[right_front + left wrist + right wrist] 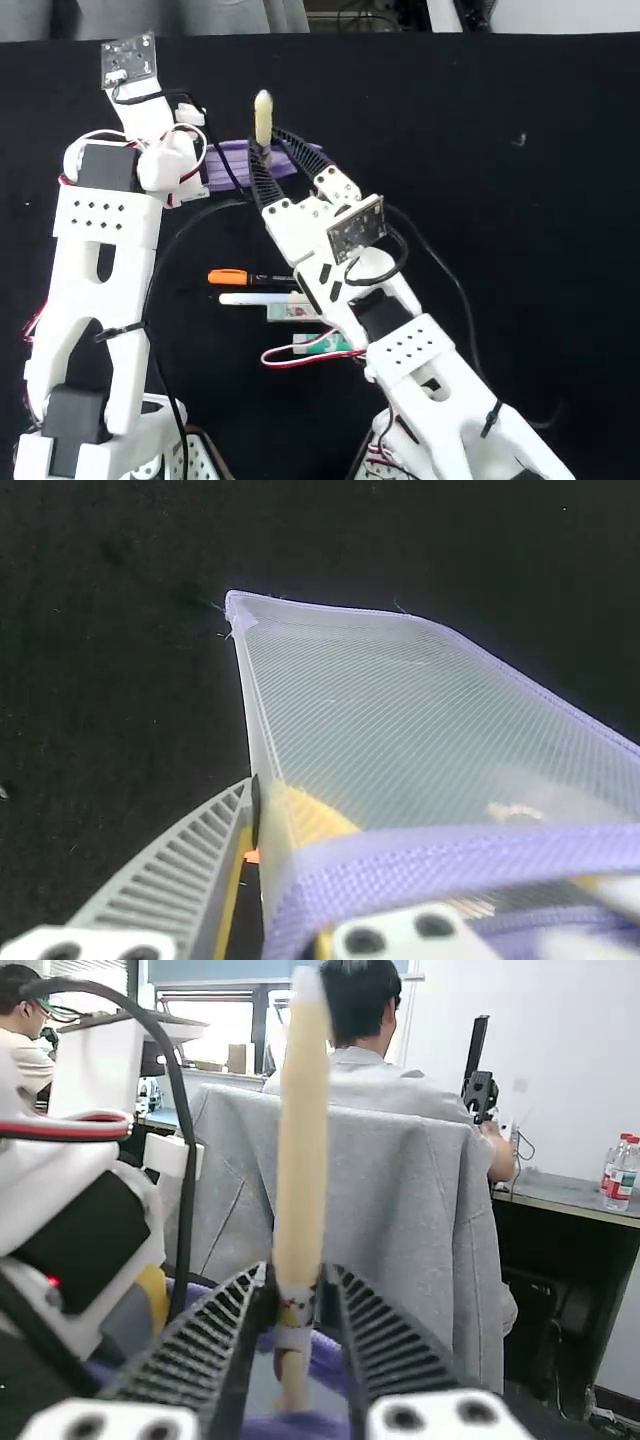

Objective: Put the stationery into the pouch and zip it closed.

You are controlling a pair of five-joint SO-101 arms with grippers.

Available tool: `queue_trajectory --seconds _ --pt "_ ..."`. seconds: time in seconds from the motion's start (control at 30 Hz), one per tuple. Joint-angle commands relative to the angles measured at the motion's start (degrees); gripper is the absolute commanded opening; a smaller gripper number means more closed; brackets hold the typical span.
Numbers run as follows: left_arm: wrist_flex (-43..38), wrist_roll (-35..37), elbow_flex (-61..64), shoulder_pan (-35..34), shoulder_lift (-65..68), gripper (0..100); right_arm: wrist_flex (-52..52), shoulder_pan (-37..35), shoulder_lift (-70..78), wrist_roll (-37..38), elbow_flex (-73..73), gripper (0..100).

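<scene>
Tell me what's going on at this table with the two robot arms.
The right gripper is opening around a cream pen, upright over the mesh pouch. The left gripper grips the pouch by its purple zip edge. An orange marker and a white pen lie on the black table, not yet packed.

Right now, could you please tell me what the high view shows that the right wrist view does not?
High view: an orange-capped marker and a white pen lying on the black table. Right wrist view: a grey jacket draped on a chair, and bottles behind. Both: the right gripper opening around an upright cream pen at the purple pouch.
</scene>
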Motion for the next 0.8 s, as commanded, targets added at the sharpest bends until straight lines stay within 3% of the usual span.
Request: queue_trajectory --seconds 0.0,0.3,0.6,0.77 --pt "0.3 0.8 -3.2 0.0 -0.8 3 -1.1 0.0 -0.2 -0.2 -0.7 21.8" --pt "-0.1 0.8 -3.1 -0.1 -0.3 3 0.4 -0.1 -3.2 -0.4 -1.1 23.0" --pt "-1.8 0.4 -3.1 -9.7 -0.2 3 20.0 0.4 -22.0 -0.1 -6.4 23.0" --pt "-4.3 0.4 -2.3 -16.7 -0.2 3 33.1 0.2 -27.3 6.0 -13.3 23.0"
